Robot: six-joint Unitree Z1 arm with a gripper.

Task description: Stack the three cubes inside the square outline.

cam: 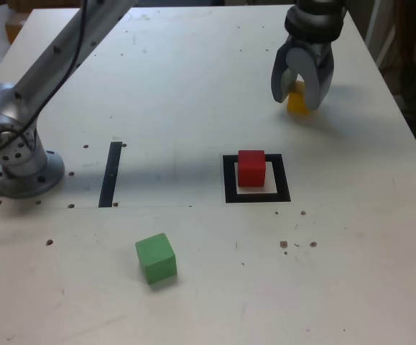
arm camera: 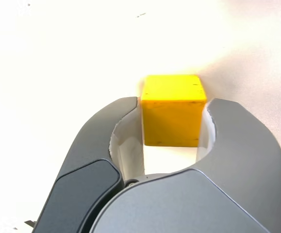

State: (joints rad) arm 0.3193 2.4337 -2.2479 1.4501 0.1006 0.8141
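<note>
The yellow cube point(arm camera: 172, 110) sits between the fingers point(arm camera: 106, 131) of the gripper point(cam: 300, 80), which look closed on its sides for lifting. The red cube point(cam: 251, 167) waits inside the square outline point(cam: 257, 178) well away from them as the base, and the green cube point(cam: 155, 257) lies farther off on the counter point(cam: 193, 86).

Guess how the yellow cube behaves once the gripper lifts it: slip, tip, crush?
Yellow cube looks solid with flat faces, so probably rigid, no crush. Gripper meets two opposite flat sides, so likely no twist. Its faces look smooth, so some slip is possible. Flat base: shouldn't roll.
</note>
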